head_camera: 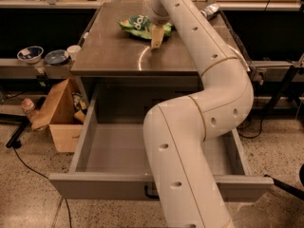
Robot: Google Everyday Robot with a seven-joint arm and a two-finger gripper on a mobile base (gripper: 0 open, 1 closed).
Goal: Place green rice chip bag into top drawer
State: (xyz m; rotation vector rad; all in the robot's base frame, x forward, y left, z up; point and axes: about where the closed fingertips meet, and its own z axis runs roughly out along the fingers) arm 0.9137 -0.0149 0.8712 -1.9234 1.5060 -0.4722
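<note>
The green rice chip bag [137,24] lies crumpled on the brown tabletop [118,56], near its back middle. My gripper [156,38] hangs from the long white arm [209,65] and points down at the tabletop, right at the bag's front right edge. It touches or nearly touches the bag; I cannot tell which. The top drawer [114,148] is pulled wide open below the table, its grey interior bare. The small dark handle [151,192] shows on the front panel. The arm's lower links hide the drawer's middle right part.
An open cardboard box [59,115] stands on the floor left of the drawer. Two bowls [29,54] and a white cup [73,50] sit on a low shelf at the left. A silvery object [211,10] lies at the table's back right. Black stand legs [285,87] stand at the right.
</note>
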